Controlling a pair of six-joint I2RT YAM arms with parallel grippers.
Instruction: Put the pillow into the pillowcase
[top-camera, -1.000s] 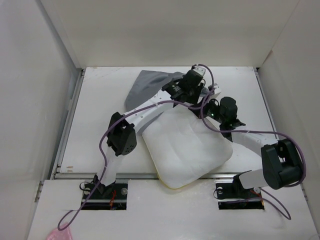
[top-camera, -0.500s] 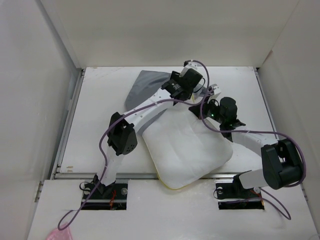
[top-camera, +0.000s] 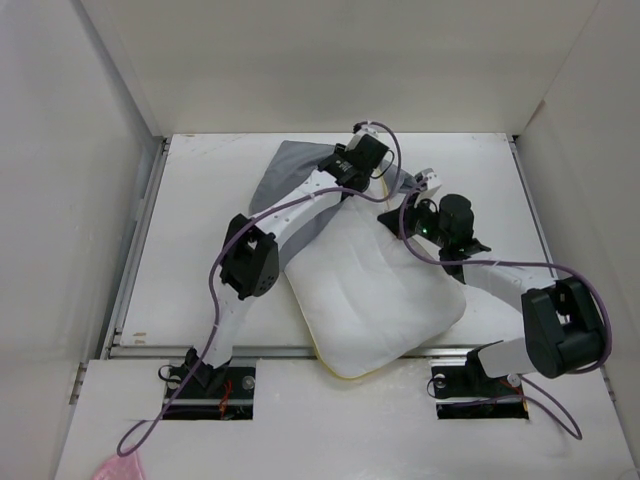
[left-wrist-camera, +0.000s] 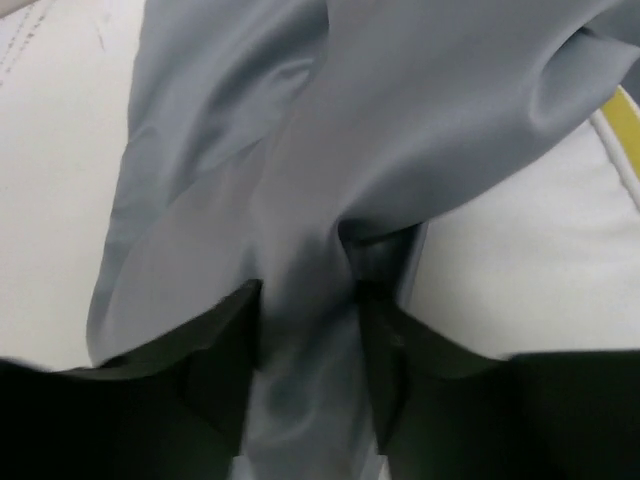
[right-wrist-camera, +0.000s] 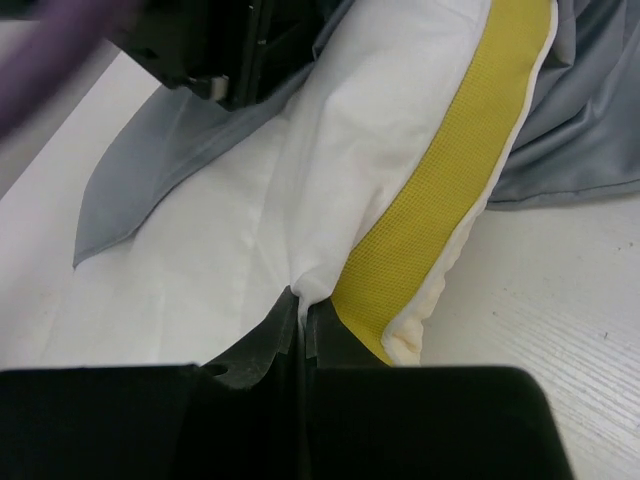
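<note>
The white pillow (top-camera: 375, 290) lies in the middle of the table, its yellow band (right-wrist-camera: 450, 190) seen close in the right wrist view. The grey pillowcase (top-camera: 285, 170) lies behind it at the back, draped over the pillow's far corner. My left gripper (top-camera: 372, 178) is above that corner, with bunched grey pillowcase cloth (left-wrist-camera: 300, 180) between its closing fingers (left-wrist-camera: 225, 350). My right gripper (top-camera: 397, 215) is shut on a pinch of the pillow's white fabric (right-wrist-camera: 330, 200) right beside the yellow band, at the pillow's far right edge.
White walls enclose the table on the left, back and right. The left arm's forearm (top-camera: 290, 215) crosses over the pillow's left side. The table's near edge rail (top-camera: 200, 350) runs below the pillow.
My left gripper has moved left and toward the back, now closing on the grey cloth. The right arm and the pillow have stayed in place.
</note>
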